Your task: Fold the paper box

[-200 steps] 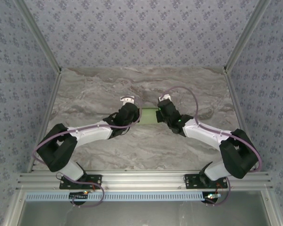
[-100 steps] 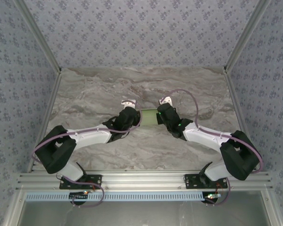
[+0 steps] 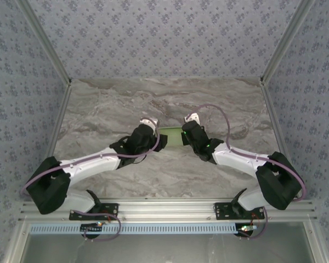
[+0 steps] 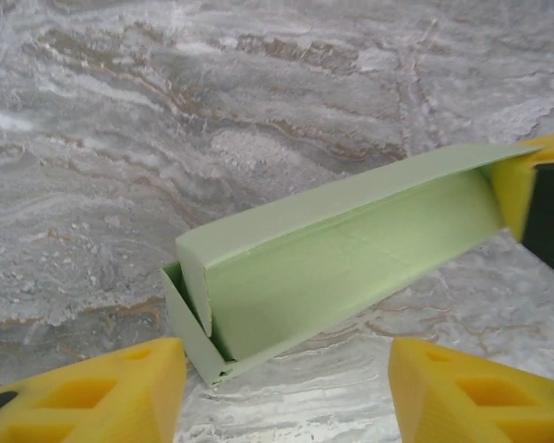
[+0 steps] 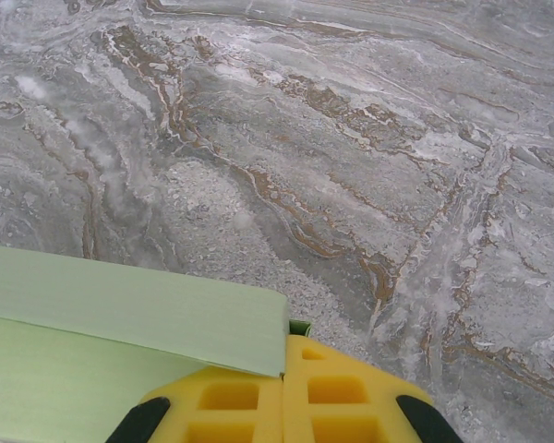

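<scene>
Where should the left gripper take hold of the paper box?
Probably the free end of the paper box, across its long flat walls just behind the loose end flap, coming from the open left gripper: the right gripper is shut on the far end, and the flap itself looks flimsy.

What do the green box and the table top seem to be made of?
The paper box: thin pale green card, matte, with sharp creases and a thin flap at its open end. The table top: looks like grey marble with brown veins, slightly glossy; it may be only printed laminate.
</scene>
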Robot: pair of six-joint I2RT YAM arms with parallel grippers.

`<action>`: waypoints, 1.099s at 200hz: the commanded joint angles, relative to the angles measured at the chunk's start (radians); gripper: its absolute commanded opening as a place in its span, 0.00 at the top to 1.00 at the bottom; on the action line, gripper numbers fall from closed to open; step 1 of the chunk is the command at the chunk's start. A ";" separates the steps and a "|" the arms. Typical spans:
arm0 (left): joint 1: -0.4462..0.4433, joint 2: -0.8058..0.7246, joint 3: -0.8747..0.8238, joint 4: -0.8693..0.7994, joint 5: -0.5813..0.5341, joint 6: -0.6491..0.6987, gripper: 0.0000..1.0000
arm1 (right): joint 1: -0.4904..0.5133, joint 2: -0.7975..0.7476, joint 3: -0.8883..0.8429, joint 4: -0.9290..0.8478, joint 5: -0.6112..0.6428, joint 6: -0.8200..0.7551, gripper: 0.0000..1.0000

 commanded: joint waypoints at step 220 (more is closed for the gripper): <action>0.263 0.233 -0.035 0.161 0.503 -0.348 0.49 | 0.016 0.027 0.007 -0.154 0.010 0.018 0.85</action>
